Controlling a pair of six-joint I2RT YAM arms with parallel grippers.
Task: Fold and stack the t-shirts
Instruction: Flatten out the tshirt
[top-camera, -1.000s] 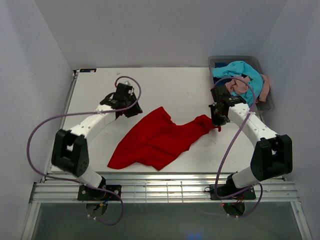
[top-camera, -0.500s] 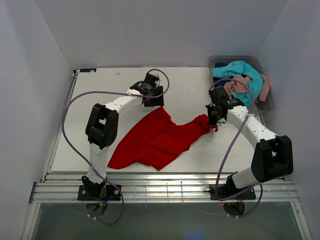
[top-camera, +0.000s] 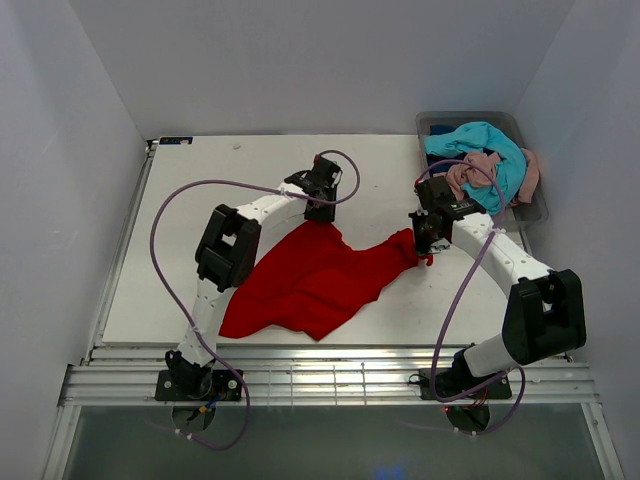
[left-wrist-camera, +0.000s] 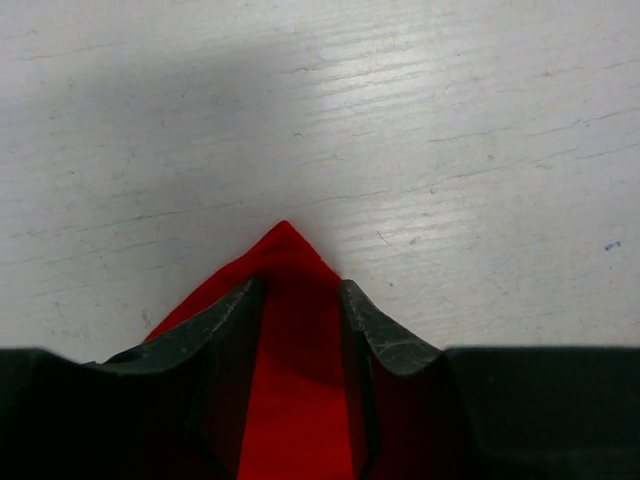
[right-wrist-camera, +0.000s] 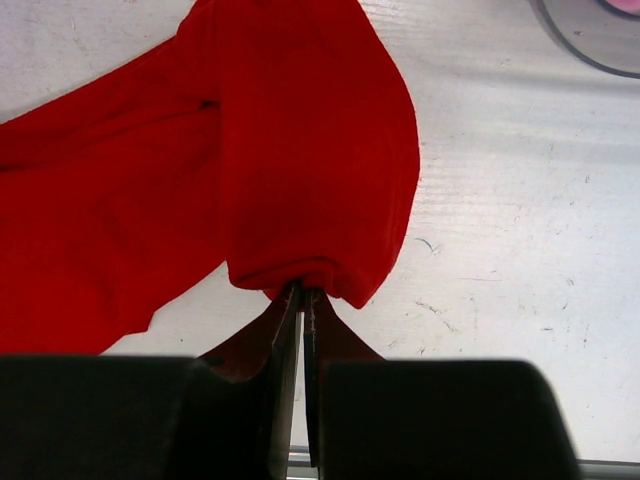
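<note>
A bright red t-shirt (top-camera: 310, 280) lies crumpled across the middle of the white table (top-camera: 200, 190). My left gripper (top-camera: 322, 210) is at the shirt's far pointed corner. In the left wrist view its jaws (left-wrist-camera: 300, 288) stand apart, with that red corner (left-wrist-camera: 285, 245) lying flat between them on the table. My right gripper (top-camera: 426, 246) is shut on the shirt's right end. The right wrist view shows the fingers (right-wrist-camera: 303, 295) pinched on a bunched fold of red cloth (right-wrist-camera: 300, 150). More t-shirts, turquoise (top-camera: 492, 148) and dusty pink (top-camera: 478, 174), are heaped in the bin.
A clear grey plastic bin (top-camera: 534, 208) stands at the table's back right corner, close behind my right arm; its rim (right-wrist-camera: 590, 45) shows in the right wrist view. Purple cables loop over both arms. White walls close in the table on three sides.
My left arm has swung right from the table's left side to the red shirt's far corner. My right gripper has shifted slightly left, still pinching the cloth.
</note>
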